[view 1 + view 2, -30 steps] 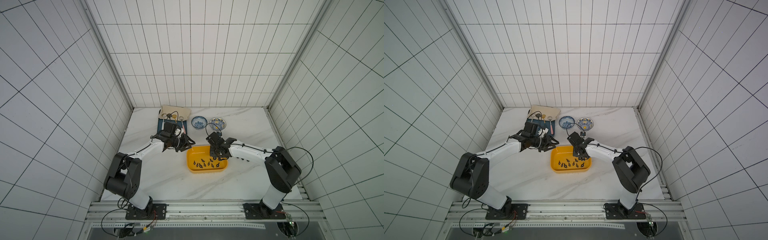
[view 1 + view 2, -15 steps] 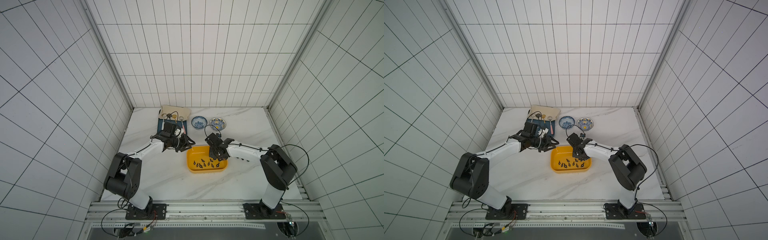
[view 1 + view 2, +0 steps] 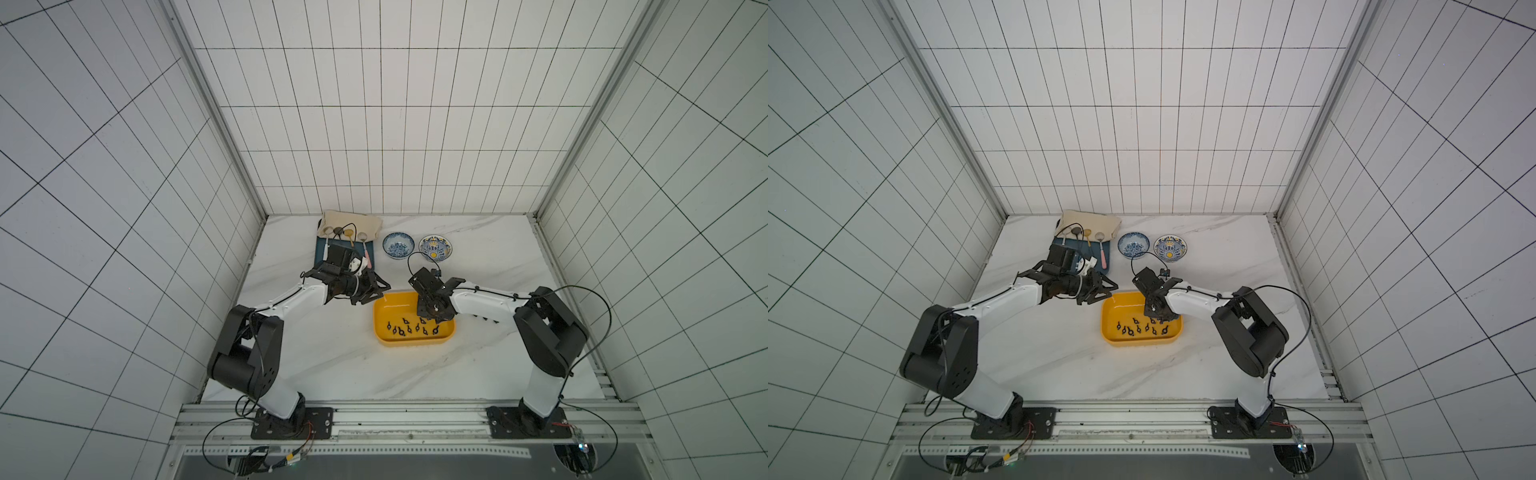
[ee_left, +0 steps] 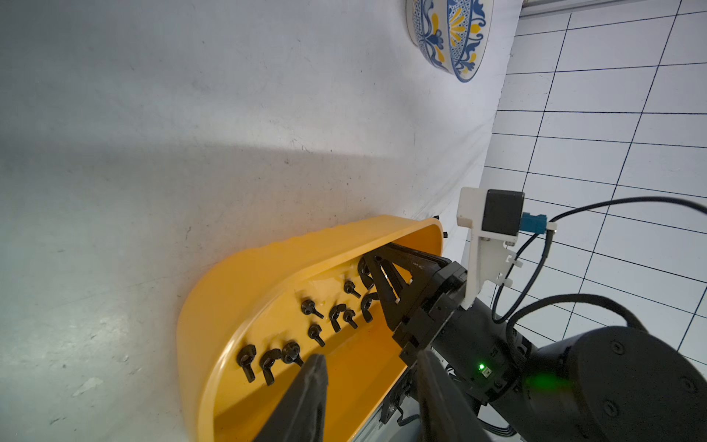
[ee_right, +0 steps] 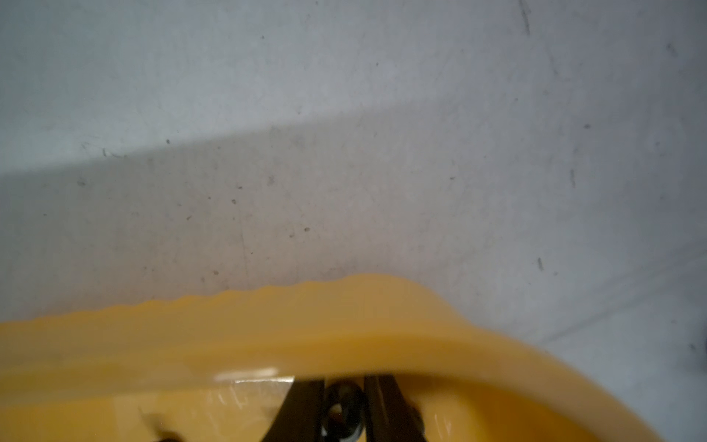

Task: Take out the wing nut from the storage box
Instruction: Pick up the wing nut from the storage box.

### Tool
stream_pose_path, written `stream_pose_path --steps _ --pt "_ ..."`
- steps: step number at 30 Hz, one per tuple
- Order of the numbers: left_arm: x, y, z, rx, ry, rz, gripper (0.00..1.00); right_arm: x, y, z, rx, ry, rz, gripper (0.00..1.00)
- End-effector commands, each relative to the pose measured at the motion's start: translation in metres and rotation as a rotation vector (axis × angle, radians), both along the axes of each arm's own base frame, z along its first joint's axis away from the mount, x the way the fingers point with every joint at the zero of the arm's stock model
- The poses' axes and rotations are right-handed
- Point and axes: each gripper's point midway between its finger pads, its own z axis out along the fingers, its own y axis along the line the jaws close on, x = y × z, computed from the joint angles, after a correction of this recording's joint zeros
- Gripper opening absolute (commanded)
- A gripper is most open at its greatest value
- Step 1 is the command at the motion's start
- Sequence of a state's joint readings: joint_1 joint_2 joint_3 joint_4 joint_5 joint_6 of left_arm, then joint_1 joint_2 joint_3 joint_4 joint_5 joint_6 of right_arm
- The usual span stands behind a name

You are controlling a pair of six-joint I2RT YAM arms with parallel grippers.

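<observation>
A wing nut (image 5: 340, 415), its heading unclear, is gripped by the right claw (image 5: 345, 390) near a wall inside the storage box (image 3: 384, 336). The box is laid lengthwise left to right. The left claw (image 3: 380, 292) is held open at its left far corner. Open table (image 3: 332, 365) is left in front.

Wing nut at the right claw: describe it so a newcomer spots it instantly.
On the marble table, find the yellow storage box. The wing nut is the only black one between the right claw's fingers; the other nuts lie loose.
</observation>
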State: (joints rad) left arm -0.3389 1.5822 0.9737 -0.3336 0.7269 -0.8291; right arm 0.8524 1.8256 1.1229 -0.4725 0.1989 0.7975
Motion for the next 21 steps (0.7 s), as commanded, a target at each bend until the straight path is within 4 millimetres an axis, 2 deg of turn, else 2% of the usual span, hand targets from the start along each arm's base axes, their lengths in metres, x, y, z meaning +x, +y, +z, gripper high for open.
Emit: stream_pose_path --steps 1,14,18,21 --pt "0.0 0.001 0.003 -0.002 -0.03 -0.007 0.42 0.005 0.004 0.004 0.001 -0.01 -0.01 0.2" --pt "0.001 0.002 0.005 0.001 -0.035 -0.003 0.42 0.013 0.011 0.011 0.008 -0.039 -0.008 0.05" --pt "0.002 0.002 0.006 0.0 -0.038 0.0 0.42 0.016 0.013 0.019 0.018 -0.058 0.0 0.0" --pt "0.002 0.0 0.01 -0.004 -0.043 -0.001 0.42 0.016 0.013 0.029 0.023 -0.079 0.011 0.0"
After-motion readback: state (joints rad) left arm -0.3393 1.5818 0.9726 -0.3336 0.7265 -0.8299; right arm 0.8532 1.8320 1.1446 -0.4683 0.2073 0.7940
